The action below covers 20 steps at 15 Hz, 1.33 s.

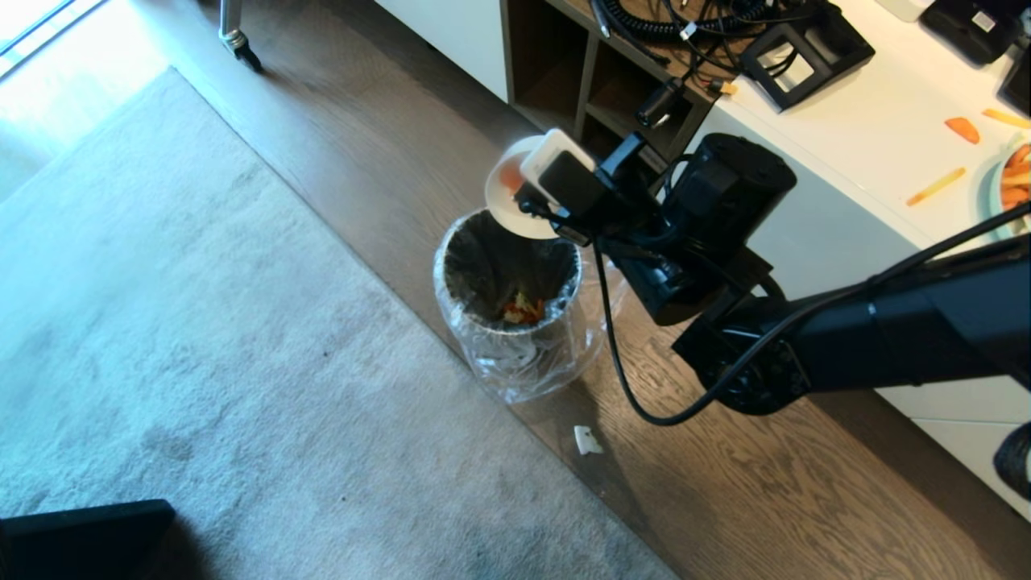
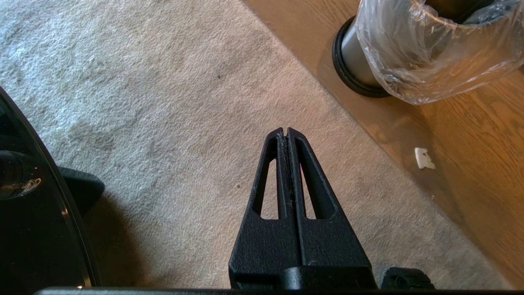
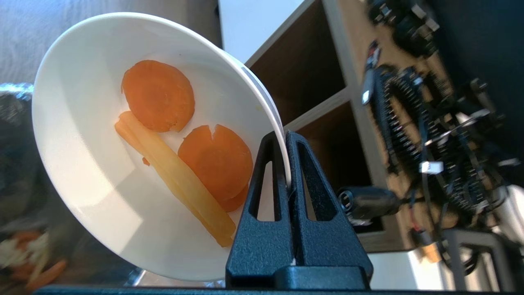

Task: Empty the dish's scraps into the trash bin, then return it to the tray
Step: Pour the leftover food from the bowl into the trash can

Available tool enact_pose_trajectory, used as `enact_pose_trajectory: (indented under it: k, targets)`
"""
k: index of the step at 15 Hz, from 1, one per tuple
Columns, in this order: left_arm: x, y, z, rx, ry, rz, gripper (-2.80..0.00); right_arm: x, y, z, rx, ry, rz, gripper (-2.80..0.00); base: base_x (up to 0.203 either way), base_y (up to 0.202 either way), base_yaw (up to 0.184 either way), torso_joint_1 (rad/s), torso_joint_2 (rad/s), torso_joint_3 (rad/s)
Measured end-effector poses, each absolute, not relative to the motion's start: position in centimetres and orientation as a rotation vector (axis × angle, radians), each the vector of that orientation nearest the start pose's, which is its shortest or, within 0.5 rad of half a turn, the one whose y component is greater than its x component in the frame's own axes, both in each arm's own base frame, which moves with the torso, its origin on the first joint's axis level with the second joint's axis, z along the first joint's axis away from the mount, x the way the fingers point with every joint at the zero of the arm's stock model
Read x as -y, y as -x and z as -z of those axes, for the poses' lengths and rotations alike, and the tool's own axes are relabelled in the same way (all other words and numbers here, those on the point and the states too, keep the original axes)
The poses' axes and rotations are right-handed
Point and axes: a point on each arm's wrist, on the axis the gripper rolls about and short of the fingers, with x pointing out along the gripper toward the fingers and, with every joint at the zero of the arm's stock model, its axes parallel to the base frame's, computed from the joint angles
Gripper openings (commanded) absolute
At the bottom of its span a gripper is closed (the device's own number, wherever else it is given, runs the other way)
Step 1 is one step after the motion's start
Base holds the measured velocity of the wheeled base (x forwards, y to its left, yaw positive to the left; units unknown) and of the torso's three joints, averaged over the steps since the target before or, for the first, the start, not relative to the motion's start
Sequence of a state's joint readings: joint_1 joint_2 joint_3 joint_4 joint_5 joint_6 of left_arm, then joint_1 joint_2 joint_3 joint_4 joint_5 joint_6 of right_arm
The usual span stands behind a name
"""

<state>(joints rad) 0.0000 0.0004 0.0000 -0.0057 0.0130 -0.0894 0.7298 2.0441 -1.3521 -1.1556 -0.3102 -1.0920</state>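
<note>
Right tool [image 3: 286, 135] is clamping the bowl [image 3: 82, 164] rim, tilting it above the trash bin [image 1: 507, 310]; carrot scraps [image 3: 184, 151] are clinging inside. Risk: too shallow a tilt leaves them stuck, or pieces overshoot onto the floor [image 1: 725, 499].

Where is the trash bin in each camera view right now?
Head view: the trash bin stands on the wood floor at centre, below the tilted dish.
Left wrist view: upper right corner, bag-wrapped.
Right wrist view: only a blurred edge at the far left.
Shared landmark: its crinkled clear bag.
</note>
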Motion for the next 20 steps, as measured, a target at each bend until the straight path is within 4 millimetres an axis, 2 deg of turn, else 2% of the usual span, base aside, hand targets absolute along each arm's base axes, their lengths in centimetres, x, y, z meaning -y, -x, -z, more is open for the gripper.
enact_pose_trajectory:
  k: [4,10,13,20]
  targets:
    - [0.0,2.3,-7.6,0.006,0.090,-0.013,-2.80,-26.9,-30.9,-25.9,0.712,0.853,-0.064,-2.80,0.000,0.000,0.000,0.000,0.00,0.000]
    - [0.0,2.3,-7.6,0.006,0.090,-0.013,-2.80,-27.1,-29.5,-24.2,0.767,0.850,-0.043,-2.80,0.000,0.000,0.000,0.000,0.00,0.000]
    - [0.0,2.3,-7.6,0.006,0.090,-0.013,-2.80,-27.5,-29.0,-23.2,0.769,0.880,-0.089,-2.80,0.000,0.000,0.000,0.000,0.00,0.000]
    - [0.0,2.3,-7.6,0.006,0.089,-0.014,-2.80,-27.8,-28.7,-22.8,0.889,0.977,-0.177,-2.80,0.000,0.000,0.000,0.000,0.00,0.000]
